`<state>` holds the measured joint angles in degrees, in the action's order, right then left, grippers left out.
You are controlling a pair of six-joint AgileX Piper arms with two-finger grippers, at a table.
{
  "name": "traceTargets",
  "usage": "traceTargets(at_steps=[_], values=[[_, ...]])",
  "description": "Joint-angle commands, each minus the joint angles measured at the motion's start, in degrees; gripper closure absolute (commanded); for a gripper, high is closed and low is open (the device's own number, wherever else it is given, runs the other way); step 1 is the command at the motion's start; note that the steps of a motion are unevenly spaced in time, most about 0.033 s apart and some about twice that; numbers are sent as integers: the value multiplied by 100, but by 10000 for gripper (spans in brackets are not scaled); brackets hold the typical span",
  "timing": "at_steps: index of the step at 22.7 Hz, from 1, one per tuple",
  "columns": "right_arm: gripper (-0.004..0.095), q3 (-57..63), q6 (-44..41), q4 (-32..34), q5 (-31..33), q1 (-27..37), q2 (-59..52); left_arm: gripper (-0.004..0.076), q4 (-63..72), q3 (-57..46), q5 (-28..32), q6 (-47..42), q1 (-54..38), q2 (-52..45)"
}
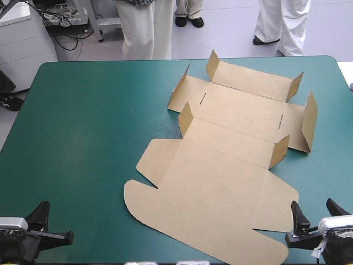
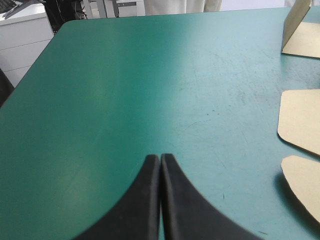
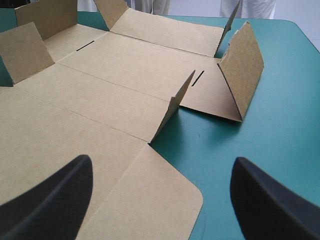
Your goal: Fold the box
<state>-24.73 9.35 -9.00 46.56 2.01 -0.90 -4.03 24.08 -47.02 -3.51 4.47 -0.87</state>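
Observation:
The brown box (image 1: 220,160) lies as a cut sheet on the teal-green table, mostly flat, with several small flaps standing up along its far half. Its big rounded lid panel reaches toward the near edge. My left gripper (image 1: 41,221) rests at the near left corner, well clear of the board; in its wrist view the gripper (image 2: 160,160) is shut on nothing, with the box's rounded edges (image 2: 302,120) off to one side. My right gripper (image 1: 315,212) sits at the near right corner, open (image 3: 160,185), above the near right flap of the box (image 3: 125,125).
The left half of the table (image 1: 83,127) is bare cover. A raised side flap (image 1: 310,120) stands near the right edge, and others (image 1: 212,63) rise along the far side of the sheet.

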Motion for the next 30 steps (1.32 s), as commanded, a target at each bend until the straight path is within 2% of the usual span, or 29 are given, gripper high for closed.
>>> traceTargets(at_steps=[1,5,8,15,17,23,30], values=[[168,-143,-221,186,-399,12,-86,756,-2,115,431,-23,-9,-87],[170,-594,-935,389,-346,12,794,756,-2,115,431,-23,-9,-87],[170,-1529,-1593,380,-299,12,2060,756,-2,115,431,-23,-9,-87],[170,-3681,-2021,189,922,12,5055,756,-2,115,431,-23,-9,-87],[169,-4031,-2059,189,1065,12,5763,756,-2,115,431,-23,-9,-87],[170,-4429,-2059,144,1428,12,6937,756,-2,115,431,-23,-9,-87],[170,-4440,-2059,151,1357,12,8170,756,-2,115,431,-23,-9,-87]])
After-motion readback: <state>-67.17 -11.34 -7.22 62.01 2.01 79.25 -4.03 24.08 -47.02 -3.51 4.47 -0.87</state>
